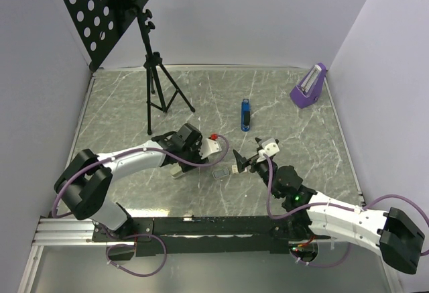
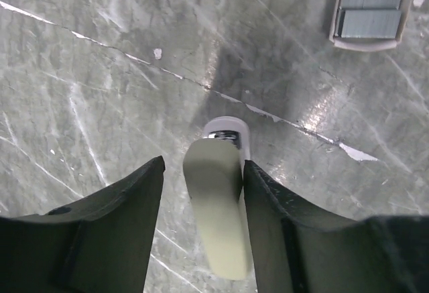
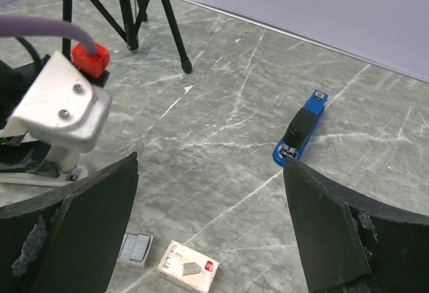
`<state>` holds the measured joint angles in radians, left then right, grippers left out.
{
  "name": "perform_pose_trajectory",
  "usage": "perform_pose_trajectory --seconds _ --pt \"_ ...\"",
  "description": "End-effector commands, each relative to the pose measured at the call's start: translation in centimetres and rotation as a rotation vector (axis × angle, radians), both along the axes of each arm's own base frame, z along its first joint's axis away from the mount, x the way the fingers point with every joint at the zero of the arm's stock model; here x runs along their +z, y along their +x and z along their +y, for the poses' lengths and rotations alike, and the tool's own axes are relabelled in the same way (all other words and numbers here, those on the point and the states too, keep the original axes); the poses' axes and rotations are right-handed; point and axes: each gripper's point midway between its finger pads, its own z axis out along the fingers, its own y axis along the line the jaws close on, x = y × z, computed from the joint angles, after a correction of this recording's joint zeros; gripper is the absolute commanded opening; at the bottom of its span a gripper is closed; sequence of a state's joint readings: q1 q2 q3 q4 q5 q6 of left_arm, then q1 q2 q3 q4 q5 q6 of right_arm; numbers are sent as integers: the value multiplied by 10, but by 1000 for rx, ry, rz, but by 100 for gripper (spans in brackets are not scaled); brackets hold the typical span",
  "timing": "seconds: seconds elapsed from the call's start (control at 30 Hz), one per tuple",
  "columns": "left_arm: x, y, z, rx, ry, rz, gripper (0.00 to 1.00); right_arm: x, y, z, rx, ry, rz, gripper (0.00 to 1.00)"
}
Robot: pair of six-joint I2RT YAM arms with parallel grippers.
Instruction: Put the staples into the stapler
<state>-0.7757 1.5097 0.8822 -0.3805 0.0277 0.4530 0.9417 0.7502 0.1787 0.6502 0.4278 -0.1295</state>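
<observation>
Grey staple tray (image 3: 136,249) and pale red-printed cardboard box (image 3: 188,267) are noted side by side near the table's (image 1: 134,105) near edge, just beside the wide-apart right gripper (image 3: 209,162). Left gripper (image 2: 203,164), jaws parted, is placed around a pale oblong piece (image 2: 218,219).

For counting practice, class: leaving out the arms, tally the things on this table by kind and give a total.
Stapler: 1
Staple box: 1
Staple tray: 1
Tripod stand: 1
Purple wedge: 1
Pale piece: 1
Total: 6
</observation>
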Motion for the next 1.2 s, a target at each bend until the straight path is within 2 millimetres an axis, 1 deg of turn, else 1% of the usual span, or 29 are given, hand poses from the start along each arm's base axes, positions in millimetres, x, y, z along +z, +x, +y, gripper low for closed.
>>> perform_pose_trajectory --seconds 0.0,0.13,0.3,0.33,0.4,0.5,0.6,0.63,0.67,0.7,0.77,0.8,0.87,0.9,0.97,1.0,1.03,1.07,1.1,1.13,1.17 --pt "7 3 -11 -2 -48 18 54 25 3 5 7 44 -39 95" --pt "2 -3 -13 -16 -47 49 54 25 3 5 7 42 -40 95" --pt "-2 0 -11 6 -30 61 52 24 4 6 10 40 -37 95" --pt "-3 0 -11 11 -25 60 47 24 3 6 12 41 -36 95" --pt "-3 2 -10 21 -21 55 43 23 4 6 12 38 -35 95" --pt "-1 4 -12 32 -31 50 33 23 4 6 12 40 -34 95" --pt "1 3 -13 30 -36 54 17 24 4 7 17 42 -33 95" --pt "3 3 -14 33 -45 54 8 24 4 7 17 45 -32 94" --pt "6 3 -15 34 -54 55 4 24 3 8 22 47 -29 94" --pt "13 3 -17 32 -73 42 1 25 3 9 25 51 -28 95" --pt "24 6 -20 34 -114 10 1 24 2 11 39 59 -8 95" --pt "39 8 -21 34 -151 -29 1 28 1 13 48 72 -6 95" --pt "57 12 -24 38 -221 -87 1 33 -2 18 80 101 2 95" --pt "80 13 -25 35 -281 -139 1 33 -3 19 87 103 13 95" --pt "100 14 -27 36 -363 -189 1 40 -6 23 113 136 28 95" --pt "122 12 -27 31 -420 -239 1 40 -6 24 116 136 33 94" --pt "127 9 -25 30 -446 -254 1 41 -6 25 116 155 51 95" --pt "139 9 -27 24 -489 -287 1 47 -4 26 106 184 69 95" --pt "158 5 -26 17 -536 -322 1 41 -4 26 100 163 106 95" --pt "163 2 -24 20 -560 -329 1 39 -3 28 97 151 137 95" --pt "173 0 -25 13 -593 -351 1 53 -2 33 104 182 149 94"
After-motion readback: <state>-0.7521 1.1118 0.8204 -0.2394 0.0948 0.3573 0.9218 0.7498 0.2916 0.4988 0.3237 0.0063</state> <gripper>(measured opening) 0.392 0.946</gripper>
